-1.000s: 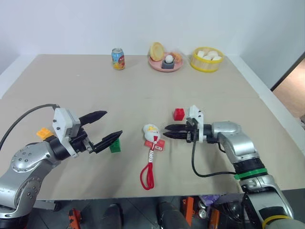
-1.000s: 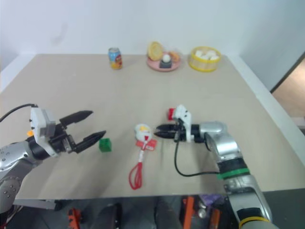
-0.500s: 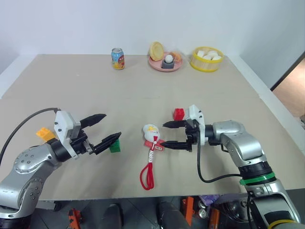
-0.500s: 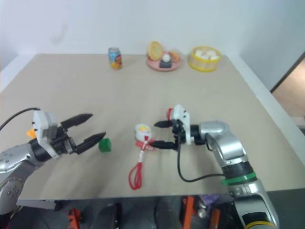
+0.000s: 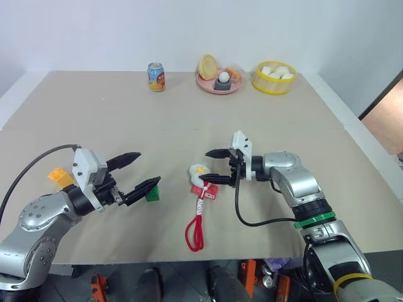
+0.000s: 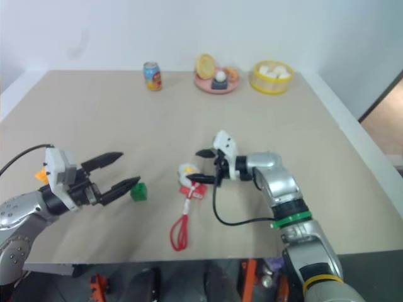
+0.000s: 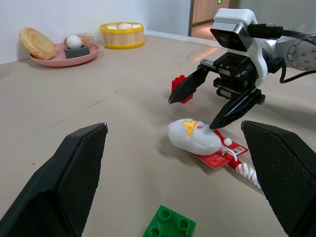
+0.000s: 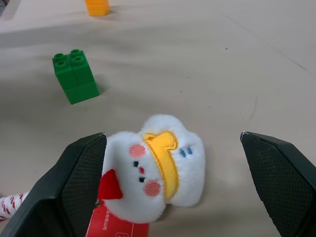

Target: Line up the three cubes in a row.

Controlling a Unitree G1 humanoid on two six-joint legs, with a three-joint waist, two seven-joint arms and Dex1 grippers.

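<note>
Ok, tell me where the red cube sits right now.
In the left wrist view the red cube stands on the table just behind the open right hand, beyond the white plush toy.

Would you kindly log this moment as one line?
right end effector: open, around plush toy | left end effector: open, empty, by green block | red block, orange block: apart, unaligned

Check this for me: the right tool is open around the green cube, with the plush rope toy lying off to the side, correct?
Not quite. The right tool is open around the plush rope toy, not the green cube, which sits apart near the left tool. The right wrist view shows it.
</note>
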